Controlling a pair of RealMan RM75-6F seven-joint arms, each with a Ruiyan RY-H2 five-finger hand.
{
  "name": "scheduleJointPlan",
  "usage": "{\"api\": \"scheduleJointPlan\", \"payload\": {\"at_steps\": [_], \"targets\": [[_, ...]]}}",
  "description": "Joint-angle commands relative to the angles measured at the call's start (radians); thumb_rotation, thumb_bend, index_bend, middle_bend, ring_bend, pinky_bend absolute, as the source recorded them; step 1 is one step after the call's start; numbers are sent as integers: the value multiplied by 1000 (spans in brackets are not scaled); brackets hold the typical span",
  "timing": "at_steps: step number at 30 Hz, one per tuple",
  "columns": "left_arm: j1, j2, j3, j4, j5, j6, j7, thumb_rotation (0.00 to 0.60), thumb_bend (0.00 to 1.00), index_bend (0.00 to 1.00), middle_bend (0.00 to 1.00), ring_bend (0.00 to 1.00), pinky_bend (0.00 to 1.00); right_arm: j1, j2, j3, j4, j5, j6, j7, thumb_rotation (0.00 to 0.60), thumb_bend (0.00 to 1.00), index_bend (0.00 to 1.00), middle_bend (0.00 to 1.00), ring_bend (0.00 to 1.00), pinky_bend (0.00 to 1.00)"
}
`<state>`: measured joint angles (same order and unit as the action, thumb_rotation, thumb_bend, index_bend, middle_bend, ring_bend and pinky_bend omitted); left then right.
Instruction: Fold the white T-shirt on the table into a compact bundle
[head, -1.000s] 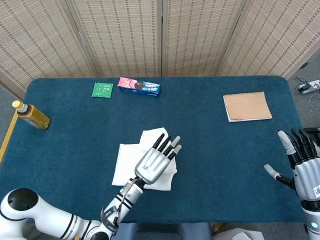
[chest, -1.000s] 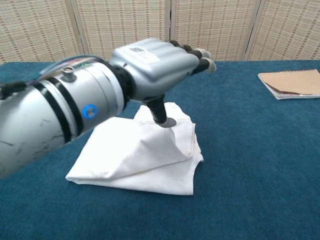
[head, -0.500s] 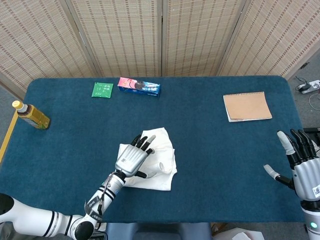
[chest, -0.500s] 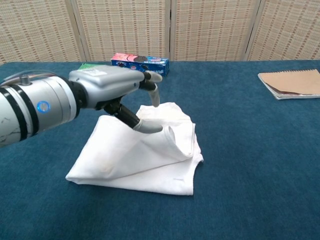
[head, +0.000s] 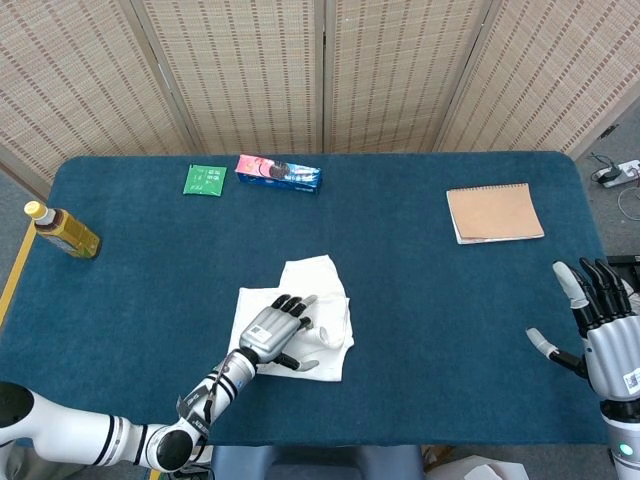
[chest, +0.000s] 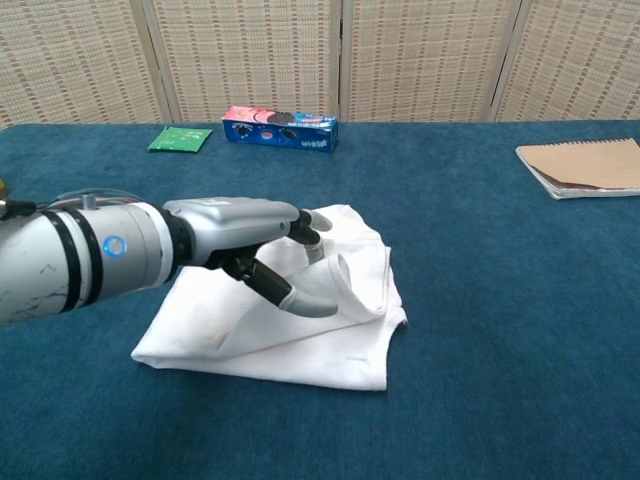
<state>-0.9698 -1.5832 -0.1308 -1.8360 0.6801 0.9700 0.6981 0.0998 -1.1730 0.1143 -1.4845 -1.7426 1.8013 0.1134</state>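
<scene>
The white T-shirt (head: 322, 287) lies partly folded in a loose rectangle near the middle of the front half of the blue table (head: 440, 300). In the chest view the T-shirt (chest: 300, 345) shows a raised fold along its right side. My left hand (head: 279, 331) is low over the shirt's middle, palm down, fingers bent down toward the cloth. The chest view shows the left hand (chest: 250, 244) with its thumb pushed out against the fold; it holds nothing. My right hand (head: 601, 318) hovers at the table's right front edge, fingers spread and empty, far from the shirt.
A bottle (head: 62, 231) stands at the left edge. A green packet (head: 205, 180) and a blue cookie box (head: 278, 172) sit at the back left. A brown notebook (head: 494, 212) lies at the back right. Woven screens stand behind the table.
My left hand has dropped from above the shirt and drawn back toward me, now low over the cloth. The right hand has not moved.
</scene>
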Motion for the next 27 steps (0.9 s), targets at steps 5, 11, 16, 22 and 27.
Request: {"api": "scheduleJointPlan", "payload": {"at_steps": [5,11,16,22,27], "targets": [[-11,29,54,-101,38,-14,0,241,204,455,0,0,0,2,-4,-1,1,-2,-1,0,600,143,56,156,50,58],[-12,32,82,-146,72,11,5,241,204,448,0,0,0,6,-7,0,-1,-4,-7,-5,600,144,57,156,50,58],[14,41,58,-118,85,54,-58,249,204,400,0,1,0,5,-4,1,-7,-2,-4,-5,600,144,57,156,50,58],[51,89,71,-106,108,71,-113,254,204,393,0,9,0,4,-4,-1,-2,3,-10,-2,600,144,59,156,50,58],[109,126,85,-94,178,145,-156,360,204,310,3,13,0,5,14,-5,-8,6,-24,0,600,146,70,156,50,58]]}}
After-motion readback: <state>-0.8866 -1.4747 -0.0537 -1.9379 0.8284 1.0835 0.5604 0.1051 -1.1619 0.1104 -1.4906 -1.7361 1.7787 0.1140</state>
